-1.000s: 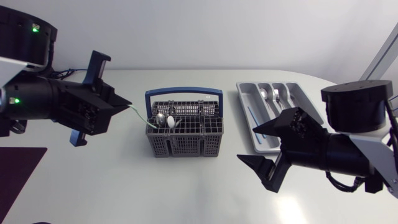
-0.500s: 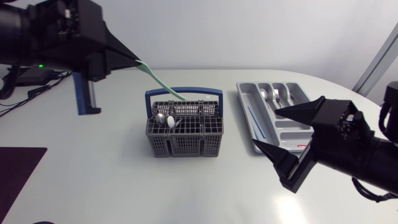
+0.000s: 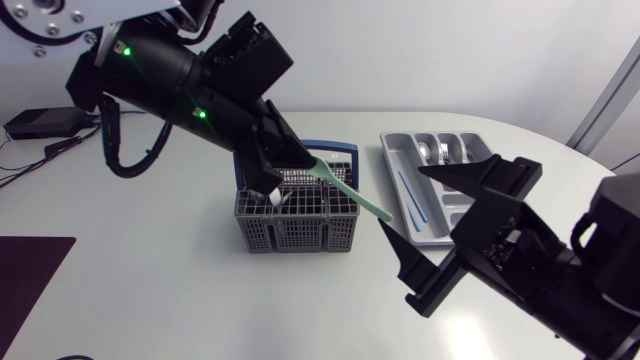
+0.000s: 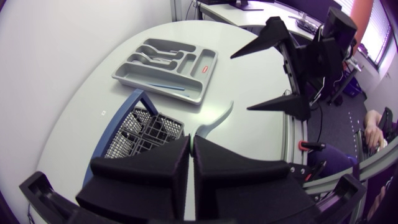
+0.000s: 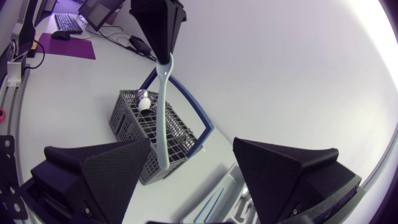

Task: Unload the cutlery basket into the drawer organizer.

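The left end effector [image 3: 297, 160] has its two fingers shut tight on one end of a long pale green utensil [image 3: 352, 192]. The utensil is up in the air and sticks out ahead of those fingers, slanting down. Right under the left end effector sits the grey cutlery basket [image 3: 300, 232] with a blue handle, standing on the white tabletop [image 3: 150, 280]. A silver spoon [image 5: 143, 102] stands in the basket.

The right end effector [image 3: 400, 197] has its fingers wide apart, with nothing between them. The free end of the green utensil points at that gap and is near the fingers, but does not touch them.

The grey drawer organizer [image 3: 393, 158] lies on the tabletop beside the right end effector, on the far side of the basket from the left arm. It has spoons [image 3: 436, 152] in its short slots and a thin blue stick [image 3: 410, 195] in a long slot.
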`<state>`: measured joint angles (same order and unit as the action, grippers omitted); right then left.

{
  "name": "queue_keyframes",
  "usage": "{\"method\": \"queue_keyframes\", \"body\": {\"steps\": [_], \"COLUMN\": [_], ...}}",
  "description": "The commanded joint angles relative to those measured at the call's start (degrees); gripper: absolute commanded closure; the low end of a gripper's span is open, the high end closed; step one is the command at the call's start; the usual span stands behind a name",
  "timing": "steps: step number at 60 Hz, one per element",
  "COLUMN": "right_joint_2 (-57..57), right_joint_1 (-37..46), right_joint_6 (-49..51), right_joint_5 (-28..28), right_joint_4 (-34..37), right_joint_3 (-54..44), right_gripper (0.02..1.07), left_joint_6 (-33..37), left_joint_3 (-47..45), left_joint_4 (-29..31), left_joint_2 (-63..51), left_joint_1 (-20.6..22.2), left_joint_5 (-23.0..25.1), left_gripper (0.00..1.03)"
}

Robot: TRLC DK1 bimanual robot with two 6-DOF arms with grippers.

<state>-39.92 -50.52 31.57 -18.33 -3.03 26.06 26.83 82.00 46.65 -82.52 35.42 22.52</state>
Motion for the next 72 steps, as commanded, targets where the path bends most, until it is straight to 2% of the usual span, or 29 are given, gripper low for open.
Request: {"method": "queue_keyframes", "body": {"steps": [1, 11, 29, 34, 42, 49, 65, 72], "right_joint_2": [-2.3, -6.6, -13.7, -15.3, -16.9, -17.6, -19.3, -20.0], "right_joint_1": [-1.3, -2.8, -4.0, -4.0, -3.9, -3.9, -4.0, -4.0], "right_joint_6": [2.8, 4.7, 8.9, 9.5, 10.0, 10.0, 10.0, 10.0], "right_joint_5": [-1.6, -3.5, -6.3, -6.4, -6.6, -6.6, -7.1, -7.3], "right_joint_4": [-3.7, -8.3, -16.7, -17.9, -19.2, -19.5, -20.3, -20.8], "right_joint_3": [-2.0, -2.0, -2.2, -2.2, -1.7, -1.0, 0.2, 0.7], "right_gripper": [0.13, 0.17, 0.45, 0.45, 0.57, 0.57, 0.71, 0.71], "left_joint_6": [-6.0, -10.7, -14.4, -15.0, -15.3, -15.5, -15.5, -15.5], "left_joint_3": [2.2, 4.0, 5.5, 5.7, 6.0, 5.9, 4.5, 4.1], "left_joint_4": [0.5, 0.3, 0.3, 0.3, 0.3, 0.4, 0.4, 0.3], "left_joint_2": [-2.3, -5.3, -7.7, -7.7, -7.9, -8.1, -8.9, -9.1], "left_joint_1": [1.0, 1.8, 2.4, 2.5, 2.5, 2.5, 2.5, 2.5], "left_joint_5": [1.4, 1.4, 1.4, 1.4, 1.4, 1.4, 1.4, 1.4], "left_gripper": [1.00, 1.00, 1.00, 1.00, 1.00, 1.00, 1.00, 1.00]}}
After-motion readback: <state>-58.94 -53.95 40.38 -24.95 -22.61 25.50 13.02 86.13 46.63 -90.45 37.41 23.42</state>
